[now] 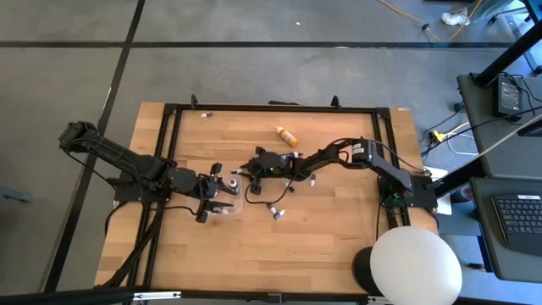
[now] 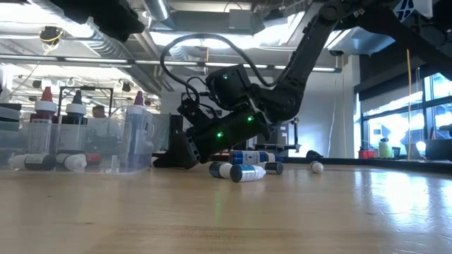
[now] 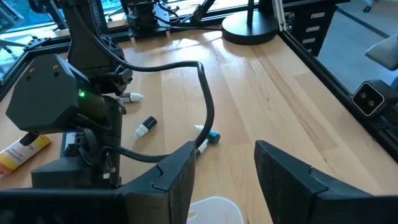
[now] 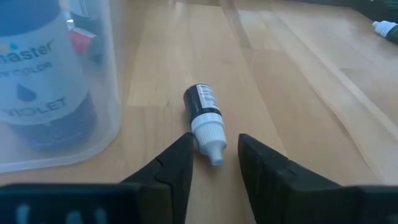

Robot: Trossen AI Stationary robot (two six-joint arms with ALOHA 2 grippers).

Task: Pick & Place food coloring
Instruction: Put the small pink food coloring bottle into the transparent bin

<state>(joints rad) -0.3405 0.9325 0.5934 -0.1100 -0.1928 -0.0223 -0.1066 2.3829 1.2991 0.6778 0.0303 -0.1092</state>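
Overhead: right gripper [image 1: 251, 169] low near the tabletop's middle beside the clear tray [image 1: 230, 188]; left gripper [image 1: 222, 196] waits at the tray, fingers parted, holding nothing. Right wrist: dark, white-capped food coloring bottle [image 4: 204, 119] lies flat, cap tip between narrowly parted, empty fingers [image 4: 177, 160], apparently untouched. Likely light, rigid, slick, prone to roll; grip across the body.

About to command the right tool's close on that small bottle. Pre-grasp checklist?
1. Right tool fingers open: ok.
2. Dark bottle with white cap lies on its side, cap end between the fingers: ok.
3. Nothing else between the fingers: ok.
4. Clear plastic tray wall apart from the bottle: ok.
5. Fingers low enough on the wooden table to close around the cap: ok.
6. Left tool at the tray's other side, apart from the bottle: ok.
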